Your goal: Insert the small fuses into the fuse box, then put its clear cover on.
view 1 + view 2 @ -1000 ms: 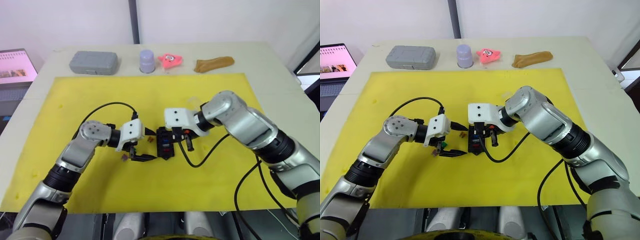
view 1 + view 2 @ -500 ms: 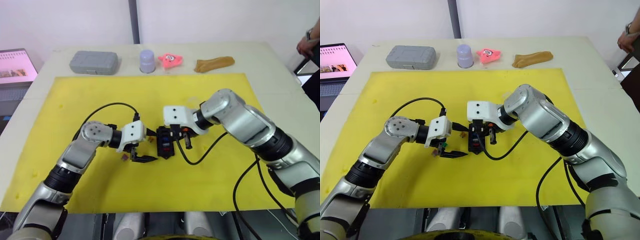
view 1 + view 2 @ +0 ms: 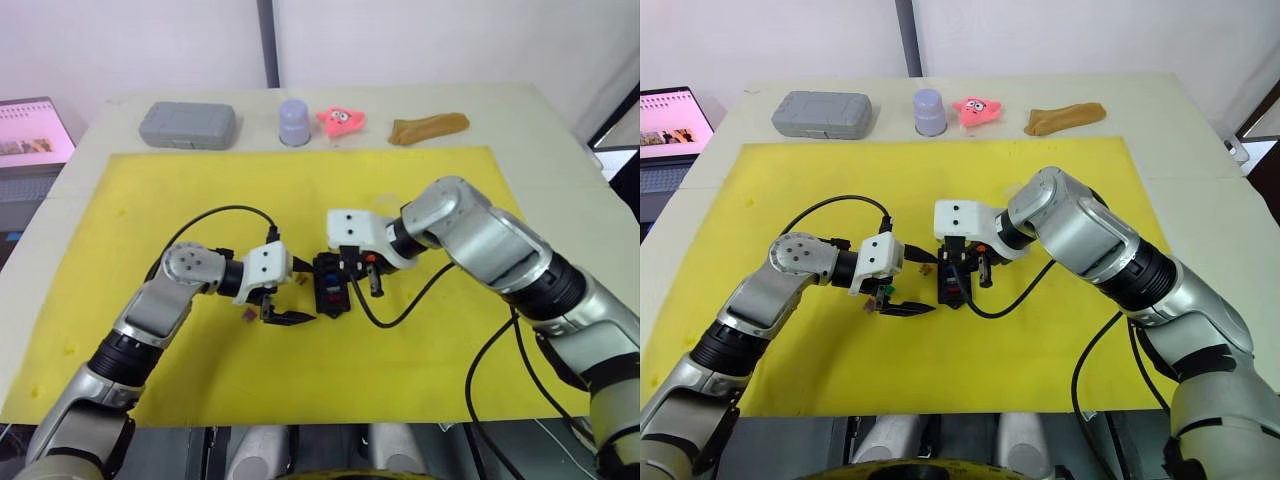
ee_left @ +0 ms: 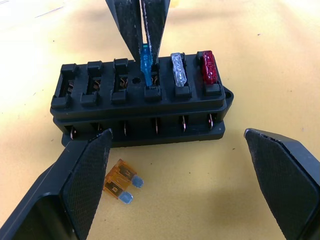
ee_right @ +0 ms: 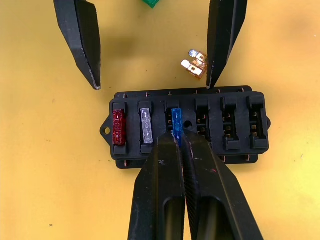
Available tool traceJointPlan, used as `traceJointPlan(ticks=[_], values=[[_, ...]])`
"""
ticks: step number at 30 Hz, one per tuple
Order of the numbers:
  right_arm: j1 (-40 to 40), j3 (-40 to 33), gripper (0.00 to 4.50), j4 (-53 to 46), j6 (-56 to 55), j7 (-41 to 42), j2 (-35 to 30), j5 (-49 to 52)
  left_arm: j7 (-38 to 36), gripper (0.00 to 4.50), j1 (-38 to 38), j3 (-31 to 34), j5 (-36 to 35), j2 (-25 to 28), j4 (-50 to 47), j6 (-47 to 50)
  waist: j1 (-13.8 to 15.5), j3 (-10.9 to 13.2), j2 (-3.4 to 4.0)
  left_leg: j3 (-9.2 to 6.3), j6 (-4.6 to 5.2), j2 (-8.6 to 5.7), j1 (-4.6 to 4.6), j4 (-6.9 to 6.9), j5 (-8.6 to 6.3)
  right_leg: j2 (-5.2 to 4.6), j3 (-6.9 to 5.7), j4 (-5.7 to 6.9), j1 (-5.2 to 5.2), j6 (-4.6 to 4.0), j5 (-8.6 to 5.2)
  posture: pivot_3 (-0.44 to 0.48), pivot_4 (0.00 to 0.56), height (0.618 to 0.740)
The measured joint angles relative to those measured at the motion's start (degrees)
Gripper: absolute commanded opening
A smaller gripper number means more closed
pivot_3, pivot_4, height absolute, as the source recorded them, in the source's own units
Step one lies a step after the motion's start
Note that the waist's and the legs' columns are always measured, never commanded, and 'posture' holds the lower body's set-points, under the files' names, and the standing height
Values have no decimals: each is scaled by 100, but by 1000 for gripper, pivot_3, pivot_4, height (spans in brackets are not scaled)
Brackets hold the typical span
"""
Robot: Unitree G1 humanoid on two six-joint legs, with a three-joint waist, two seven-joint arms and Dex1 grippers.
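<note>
Here, going from the left, a laptop [image 3: 30,130] sits at the table's far left edge, and along the back edge of the table [image 3: 560,150] there are a grey case [image 3: 187,124], a grey-lilac cup [image 3: 294,121], a pink toy [image 3: 340,120] and a brown object [image 3: 428,128]. A yellow mat [image 3: 150,380] covers the middle of the table.

On the mat, the left gripper [image 4: 180,170] is spread wide open and holds nothing. Its two fingers point at the fuse box [image 4: 142,102] from the left, one on each side of its near wall, not touching it. An orange fuse [image 4: 120,186] lies loose on the mat between these fingers, just beside the box. A green fuse [image 5: 151,3] lies on the mat a little further from the box.

The fuse box is in the centre of the mat, between the two grippers. A red fuse [image 5: 118,127] and a grey fuse [image 5: 145,125] sit in two neighbouring slots at one end of the box. In the next slot stands a blue fuse [image 5: 176,120], and the right gripper [image 5: 180,142] is clenched on it, its fingertips pressed together around the top of the fuse. The other three slots of this row are open.
</note>
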Motion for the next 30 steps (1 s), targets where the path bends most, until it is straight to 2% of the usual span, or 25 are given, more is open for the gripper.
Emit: traceJointPlan(ticks=[30], values=[[-170, 387, 0, 52, -411, 191, 16, -369, 94, 4432, -6, -41, 164, -75, 11, -1, -3, -2, 0, 0, 0, 0, 5, 0, 0, 0, 0, 1, 4, 0, 0, 0, 150, 740]])
